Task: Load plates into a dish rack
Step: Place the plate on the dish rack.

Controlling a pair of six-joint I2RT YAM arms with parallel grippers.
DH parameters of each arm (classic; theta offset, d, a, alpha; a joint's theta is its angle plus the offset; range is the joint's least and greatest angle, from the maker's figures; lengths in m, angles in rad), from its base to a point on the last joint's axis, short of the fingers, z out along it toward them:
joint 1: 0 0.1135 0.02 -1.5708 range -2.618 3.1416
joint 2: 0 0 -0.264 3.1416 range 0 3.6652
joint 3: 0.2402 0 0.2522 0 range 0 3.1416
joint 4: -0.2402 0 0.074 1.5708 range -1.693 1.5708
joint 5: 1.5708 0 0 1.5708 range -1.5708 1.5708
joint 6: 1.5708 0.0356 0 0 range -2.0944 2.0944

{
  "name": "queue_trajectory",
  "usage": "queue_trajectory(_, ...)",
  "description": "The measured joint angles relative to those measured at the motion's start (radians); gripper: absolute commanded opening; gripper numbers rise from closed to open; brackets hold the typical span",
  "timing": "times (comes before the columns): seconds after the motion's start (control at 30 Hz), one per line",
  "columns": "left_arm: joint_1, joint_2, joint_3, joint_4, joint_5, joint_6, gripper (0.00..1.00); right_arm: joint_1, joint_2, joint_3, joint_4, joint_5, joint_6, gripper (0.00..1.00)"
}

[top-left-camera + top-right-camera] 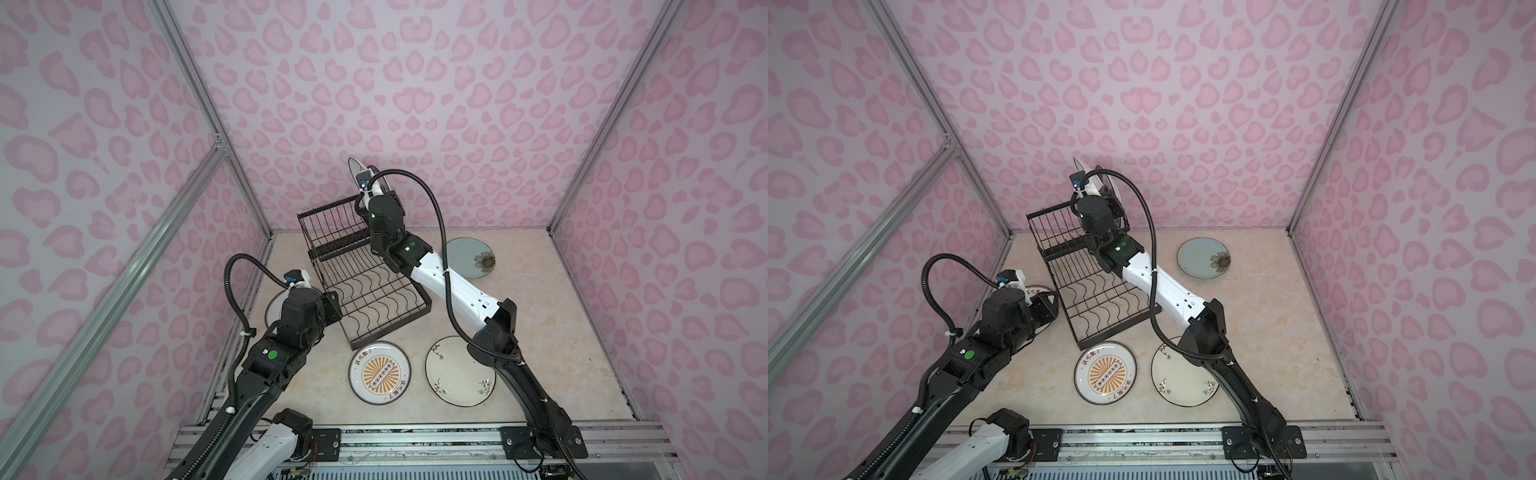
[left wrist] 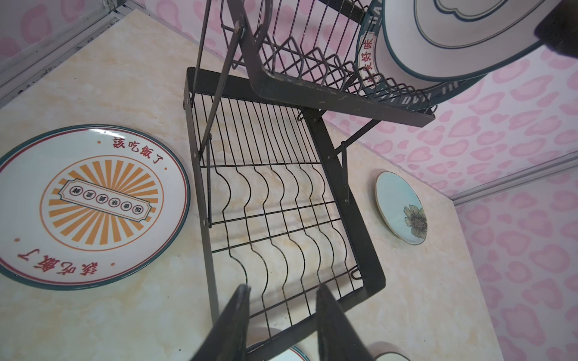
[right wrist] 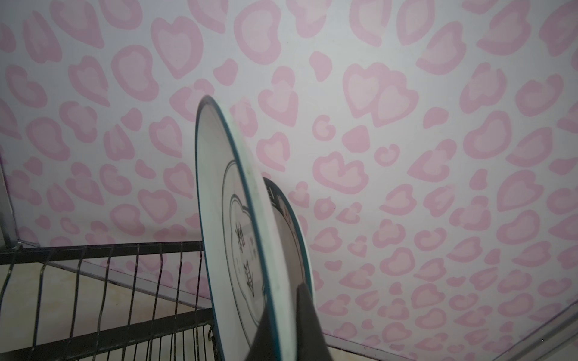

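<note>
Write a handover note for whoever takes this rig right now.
Right tool: shut on the round white ceramic plate with quatrefoil emblem, held on edge over the upper tier of the black wire dish rack, apparently not seated.
Left tool: open, empty, by the rack's lower tray.
Done: round navy lettered-rim plate stands in the upper tier.
Left: seat the held plate, then load four flat on the beige table: orange sunburst plate before the rack, second sunburst plate under the left arm, cream floral-sprig plate, pale blue-green flower plate.

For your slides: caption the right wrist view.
Right gripper holds emblem plate on edge at the dish rack, beside lettered-rim plate.
</note>
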Motion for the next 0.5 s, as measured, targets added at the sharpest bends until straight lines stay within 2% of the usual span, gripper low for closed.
queue_trajectory(0.5,0.001,-0.009,0.001,-0.023,-0.015,0.019,0.39,-0.006,0.035,0.000,0.053,0.008,-0.005,0.00)
